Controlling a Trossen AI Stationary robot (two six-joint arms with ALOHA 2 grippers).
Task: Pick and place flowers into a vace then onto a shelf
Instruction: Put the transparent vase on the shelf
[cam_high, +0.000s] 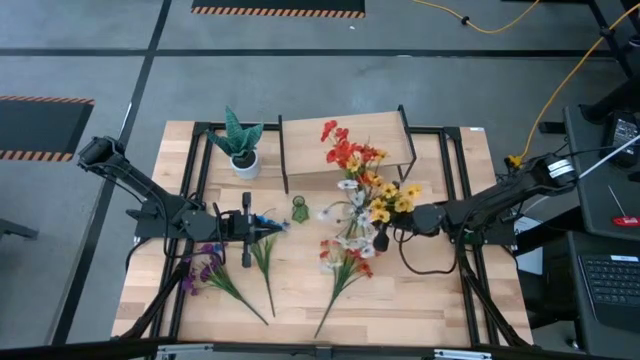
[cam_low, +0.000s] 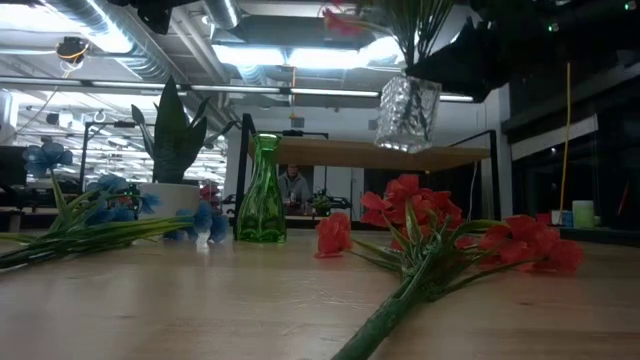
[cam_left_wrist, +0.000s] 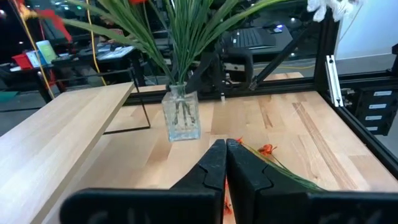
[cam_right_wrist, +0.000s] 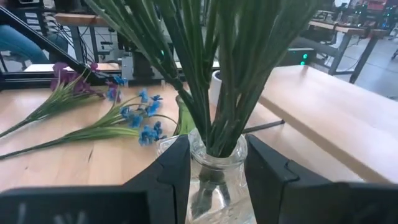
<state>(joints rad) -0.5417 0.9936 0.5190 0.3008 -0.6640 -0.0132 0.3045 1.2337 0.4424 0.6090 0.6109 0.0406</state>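
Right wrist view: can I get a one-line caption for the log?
Right gripper holds the clear glass vase of green-stemmed flowers beside the shelf; blue sprig lies on the table.

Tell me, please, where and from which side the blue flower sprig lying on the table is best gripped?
Grip the blue sprig on its bare green stem, below the blossoms, coming straight down from above. It lies flat on the table, and the left claw, shut, hangs near its blossom end.
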